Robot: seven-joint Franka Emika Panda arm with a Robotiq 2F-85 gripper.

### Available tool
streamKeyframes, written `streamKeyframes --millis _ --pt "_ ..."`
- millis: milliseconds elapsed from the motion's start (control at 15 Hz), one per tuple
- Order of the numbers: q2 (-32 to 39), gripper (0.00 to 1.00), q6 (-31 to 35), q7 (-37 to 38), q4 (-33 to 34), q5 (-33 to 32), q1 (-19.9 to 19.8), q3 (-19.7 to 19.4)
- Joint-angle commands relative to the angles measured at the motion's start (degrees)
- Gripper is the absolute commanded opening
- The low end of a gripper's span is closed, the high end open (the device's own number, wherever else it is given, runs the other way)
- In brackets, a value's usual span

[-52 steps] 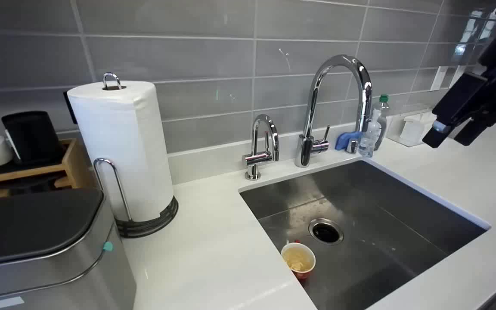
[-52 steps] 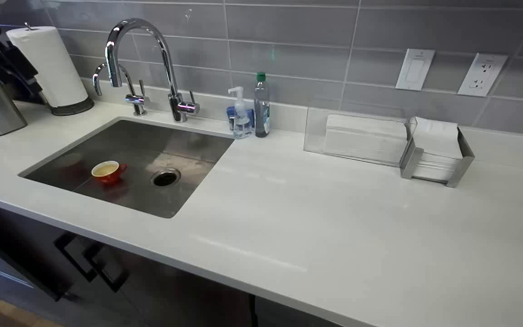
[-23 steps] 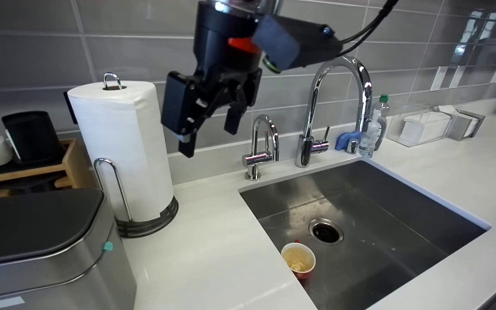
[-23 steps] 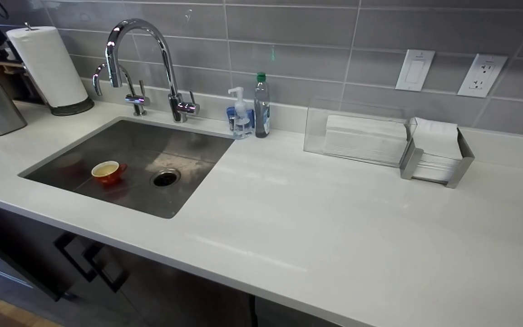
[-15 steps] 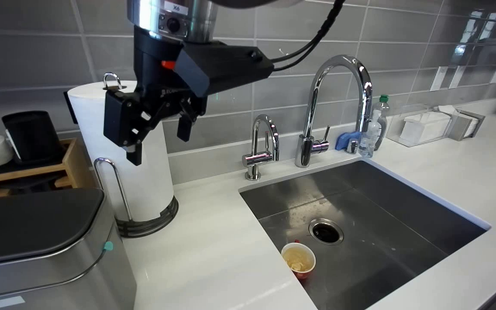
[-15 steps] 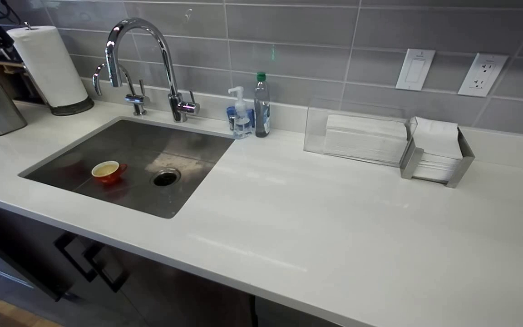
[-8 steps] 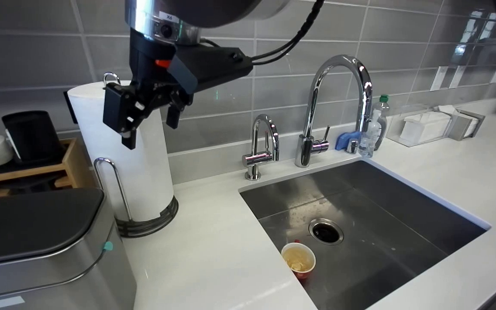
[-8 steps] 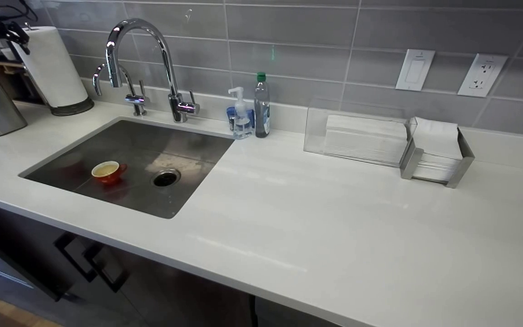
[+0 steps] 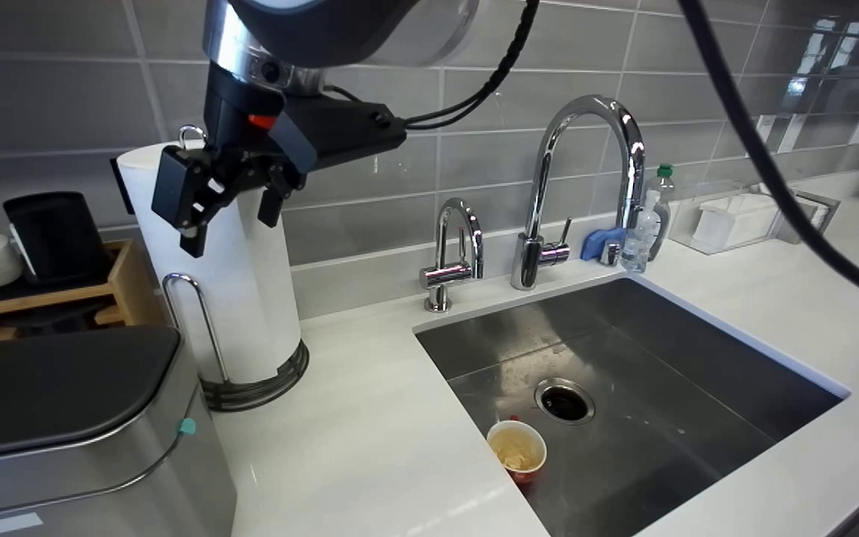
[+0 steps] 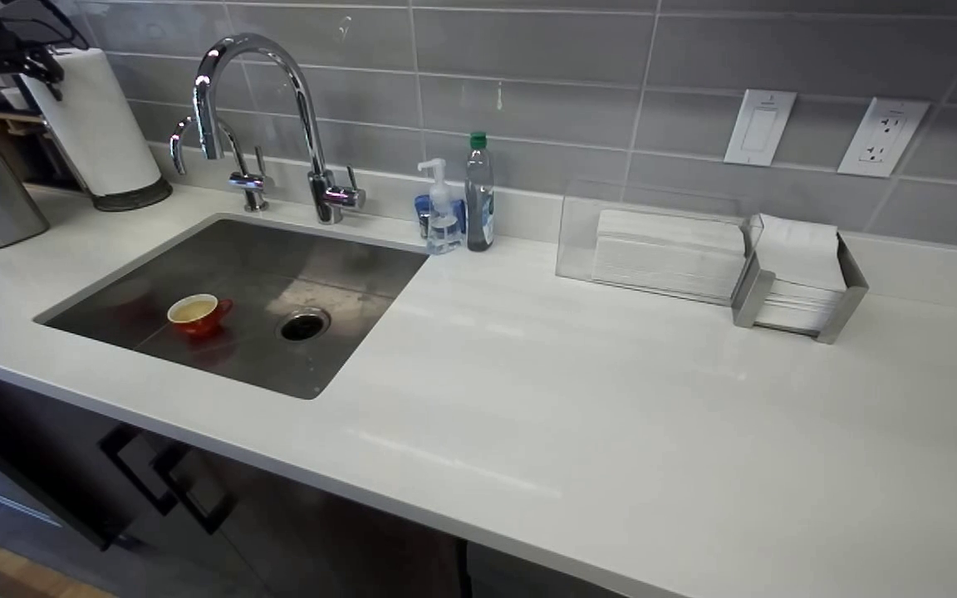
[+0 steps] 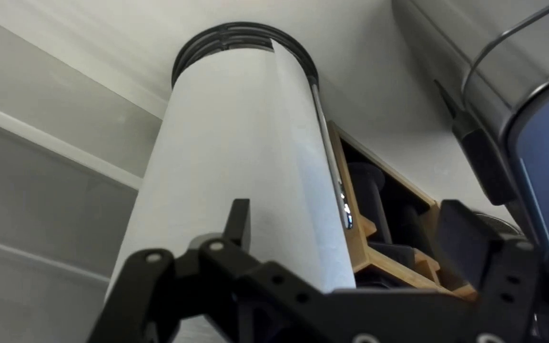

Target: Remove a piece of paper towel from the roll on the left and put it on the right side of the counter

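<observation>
In an exterior view the black two-fingered gripper (image 9: pixel 232 228) hangs in front of the white cylindrical paper towel roll (image 9: pixel 247 321), near its top, jaws spread wide and gripping nothing; I cannot tell if they touch. The thin white paper towel sheet (image 11: pixel 313 157) is wrapped on the roll, its edge running lengthwise. In both exterior views the glossy white countertop (image 10: pixel 595 399) lies under the roll and the rectangular steel sink (image 10: pixel 238 266) right of it.

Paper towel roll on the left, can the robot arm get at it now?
Likely yes: the jaws stand open close to the roll, with nothing visible in between. A thin metal rod runs alongside it lower down and might get in the way.
</observation>
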Motion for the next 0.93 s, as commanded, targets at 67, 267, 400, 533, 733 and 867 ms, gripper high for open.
streamKeyframes --millis 67,267,400,533,733,867 --pt "5.36 1.00 -2.40 -3.41 8.38 4.82 0.57 0.92" --pt "7.39 1.00 -1.67 -5.04 11.41 6.28 0.92 1.30" --pt "8.53 0.83 -1.73 -5.52 13.18 6.03 1.59 0.70" --pt "8.75 0.68 -1.81 -5.75 13.15 5.76 1.13 2.11" --pt "9.11 0.75 -2.91 -6.05 13.57 5.92 1.11 3.16" --pt "9.06 0.83 -3.04 -5.57 13.44 5.53 1.29 3.38"
